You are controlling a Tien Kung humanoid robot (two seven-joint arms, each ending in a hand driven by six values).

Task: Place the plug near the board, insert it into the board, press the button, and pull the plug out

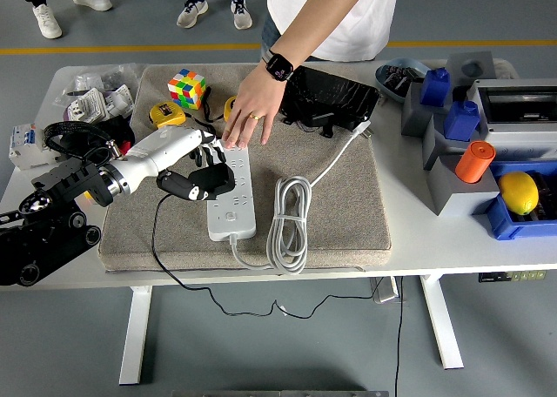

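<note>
Plug poised over the power strip, insertion step in hand.

My left robot hand [202, 172] is curled around a black plug [193, 183], whose thin black cord [157, 240] trails back toward me and off the tabletop [435, 240] edge. The plug sits right at the left edge of the white power strip [230, 192], which lies just beyond my fingertips on the grey mat [348, 205]. A person's hand [248, 123] presses the strip's far end, just ahead of my hand, steadying it. Next, I judge, I must line the prongs up with a socket and push straight down. My right hand is out of view.
</note>
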